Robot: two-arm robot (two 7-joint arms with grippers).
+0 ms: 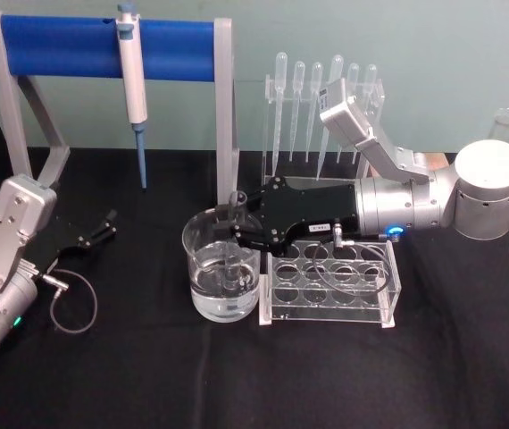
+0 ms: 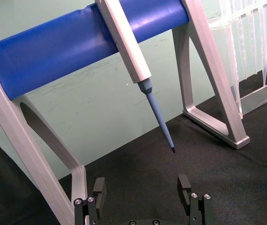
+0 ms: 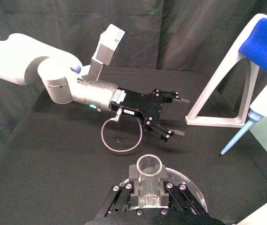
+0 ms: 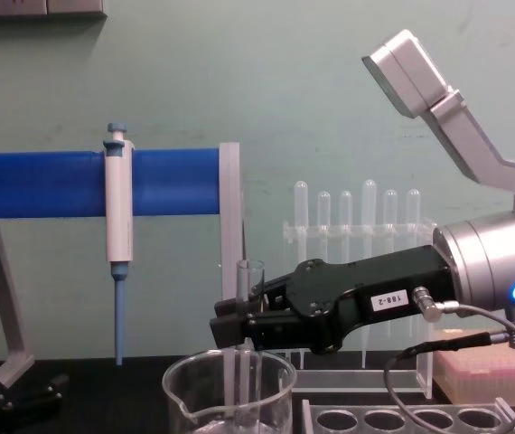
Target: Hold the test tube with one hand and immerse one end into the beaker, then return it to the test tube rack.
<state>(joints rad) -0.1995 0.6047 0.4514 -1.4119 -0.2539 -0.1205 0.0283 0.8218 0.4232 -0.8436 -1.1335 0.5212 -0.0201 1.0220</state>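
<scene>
My right gripper (image 1: 234, 231) reaches in from the right and is shut on the test tube (image 1: 236, 204), holding it upright over the beaker (image 1: 203, 268). The tube's lower part goes down inside the beaker, and its end appears to sit in the clear liquid. From the chest view the test tube (image 4: 249, 276) rises above the right gripper (image 4: 230, 324) and drops into the beaker (image 4: 190, 389). The right wrist view looks down on the tube's open rim (image 3: 150, 169) with the beaker's rim (image 3: 192, 187) below. At the far left my left gripper (image 1: 103, 228) (image 2: 142, 185) (image 3: 178, 117) rests open and holds nothing.
A clear rack (image 1: 330, 281) with round holes stands right beside the beaker, under my right wrist. Behind are a stand of plastic pipettes (image 1: 321, 98) and a pipettor (image 1: 132, 85) hanging from a blue bar (image 1: 58, 49) on a grey frame. A pink box (image 4: 492, 371) sits far right.
</scene>
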